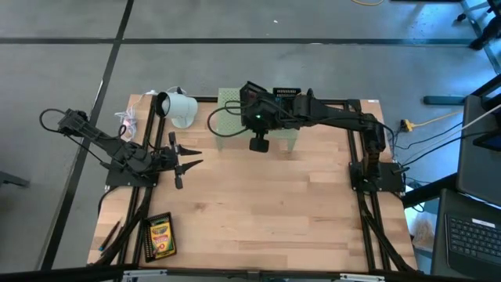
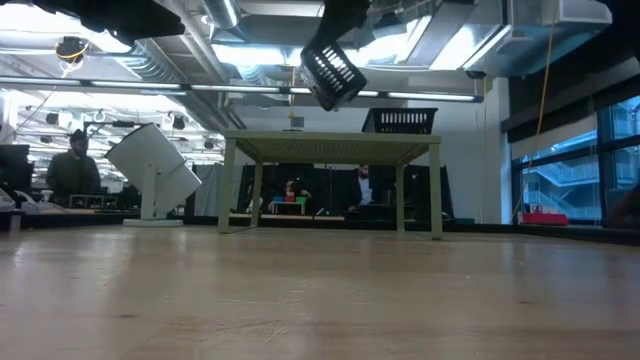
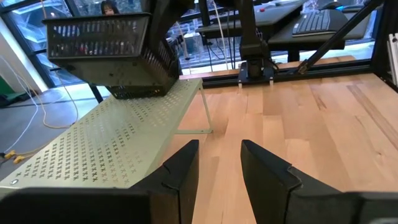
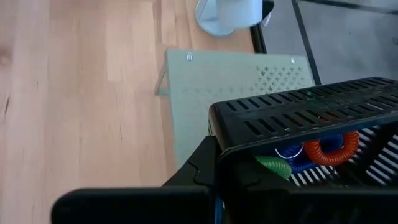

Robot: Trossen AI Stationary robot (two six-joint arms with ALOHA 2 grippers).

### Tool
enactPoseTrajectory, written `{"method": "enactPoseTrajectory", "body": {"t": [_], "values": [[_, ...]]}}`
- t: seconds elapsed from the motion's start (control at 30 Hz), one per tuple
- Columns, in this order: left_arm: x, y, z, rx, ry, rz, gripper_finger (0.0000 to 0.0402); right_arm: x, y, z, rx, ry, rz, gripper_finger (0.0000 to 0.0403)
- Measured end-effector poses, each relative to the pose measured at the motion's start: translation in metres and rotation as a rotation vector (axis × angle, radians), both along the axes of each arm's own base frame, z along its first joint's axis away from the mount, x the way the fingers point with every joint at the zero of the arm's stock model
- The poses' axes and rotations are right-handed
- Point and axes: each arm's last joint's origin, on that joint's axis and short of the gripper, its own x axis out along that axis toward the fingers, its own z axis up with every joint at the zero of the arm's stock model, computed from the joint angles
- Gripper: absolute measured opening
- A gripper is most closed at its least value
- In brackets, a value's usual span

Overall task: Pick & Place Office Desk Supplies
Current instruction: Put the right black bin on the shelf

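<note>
Wooden table (image 1: 258,204) fills the space beneath me, with a grey floor all round it and an open office beyond, where a person stands far off at the left of the low view.

At the table's far edge stands the pale green stand (image 1: 235,117), a perforated shelf on thin legs. Beside it, toward my left arm's side, sits the white lamp (image 1: 178,106), tilted.

My right gripper (image 4: 214,171) is lifted above the stand, jaws clamped on the rim of a black basket (image 4: 311,118). The basket hangs tilted in the air over the stand, clear of the shelf top. Inside it lie coiled loops: an orange-red loop (image 4: 329,148), a blue loop (image 4: 292,152) and a green loop (image 4: 273,165), bunched together against the wall.

My left gripper (image 1: 190,157) waits high over the table near its left edge, jaws part way apart and holding nothing.

A crayon box (image 1: 160,235) lies flat near the front left corner, well apart from both grippers.
</note>
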Motion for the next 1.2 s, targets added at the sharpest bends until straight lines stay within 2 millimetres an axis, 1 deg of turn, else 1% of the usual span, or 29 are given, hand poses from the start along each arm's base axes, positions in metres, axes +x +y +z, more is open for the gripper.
{"method": "enactPoseTrajectory", "body": {"t": [0.1, 0.23, 0.3, 0.4, 0.73, 1.03, 1.2], "values": [[0.0, 0.0, 0.0, 0.0, 0.001, 0.0, 0.0114, 0.006, -0.003, -0.006, 0.006, -0.001, -0.001, 0.0004], [0.0, 0.0, 0.0, 0.0, 0.001, 0.0, 0.0114, 0.019, -0.005, -0.024, 0.033, 0.04, 0.018, 0.0004], [0.0, 0.0, 0.0, 0.0, 0.001, 0.0, 0.0114, 0.023, -0.006, -0.031, -0.001, 0.065, 0.023, 0.0004], [0.0, 0.0, 0.0, -0.005, 0.001, 0.001, 0.0114, 0.023, -0.008, -0.031, -0.044, 0.075, 0.01, 0.0004], [0.0, 0.0, 0.0, -0.007, 0.001, 0.001, 0.0114, 0.023, -0.017, -0.032, -0.037, 0.07, -0.012, 0.0008], [0.0, 0.0, 0.0, -0.007, 0.001, 0.001, 0.0114, 0.031, -0.017, -0.047, -0.011, 0.104, 0.0, 0.0005], [0.0, 0.0, 0.0, -0.007, 0.002, 0.001, 0.0114, 0.034, -0.018, -0.049, -0.013, 0.1, 0.002, 0.0005]]}}
